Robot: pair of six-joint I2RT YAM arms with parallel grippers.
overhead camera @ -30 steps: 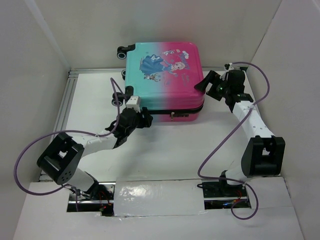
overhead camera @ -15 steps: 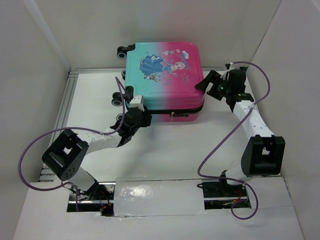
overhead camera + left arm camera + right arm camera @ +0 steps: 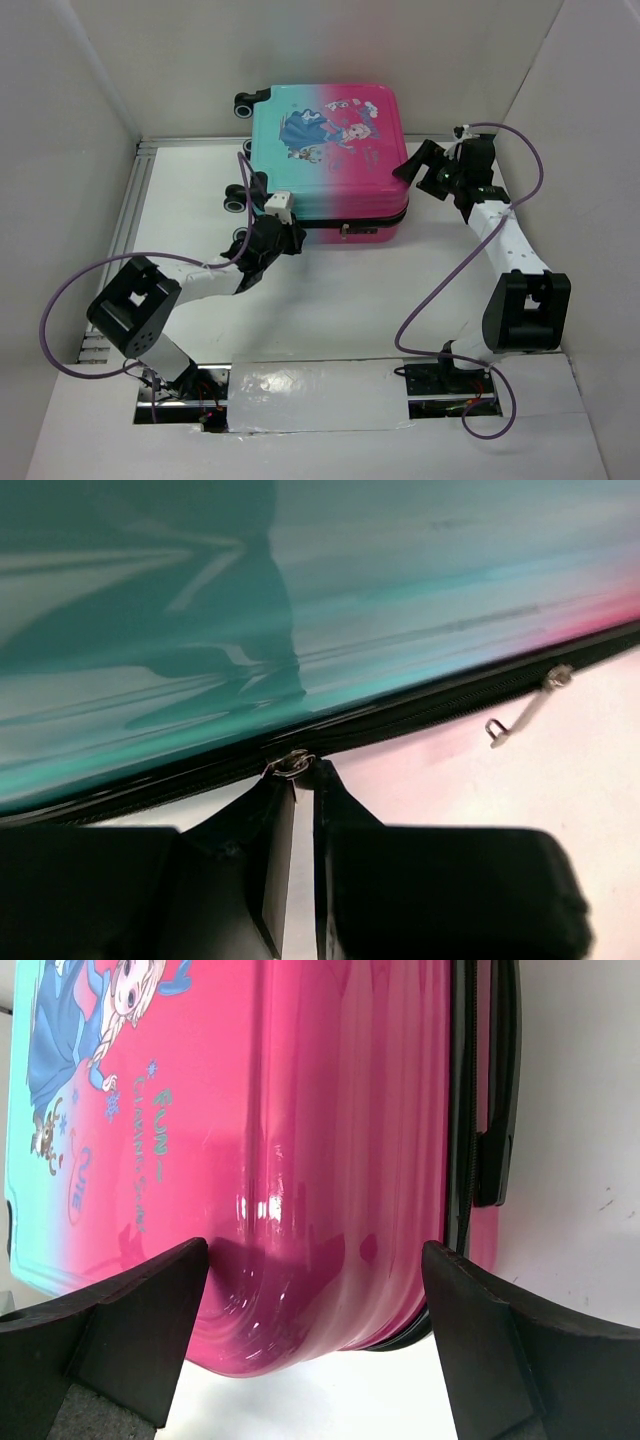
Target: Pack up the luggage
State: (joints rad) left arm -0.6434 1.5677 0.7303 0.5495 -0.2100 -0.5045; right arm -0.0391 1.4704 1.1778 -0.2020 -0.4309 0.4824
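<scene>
The luggage (image 3: 328,150) is lying closed on the table (image 3: 330,300). The left gripper (image 3: 303,777) is pinching the zipper pull (image 3: 290,764) (only at its tips). The right gripper (image 3: 315,1252), spread wide, is straddling the pink corner. Draw the pull straight along the zipper line while bracing the shell.

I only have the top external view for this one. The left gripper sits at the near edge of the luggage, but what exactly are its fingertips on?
Observer: In the left wrist view the left gripper has its fingers nearly together, with a thin slit between them. A metal zipper pull sits right at their tips on the luggage. I cannot tell whether the pull is pinched.
Operator: Is that the only pull?
Observer: No. A second zipper pull hangs free further along the black zipper, toward the pink end.
Operator: And the right gripper?
Observer: The right wrist view shows the right gripper wide open, with the pink shell filling the gap between its fingers.
</scene>
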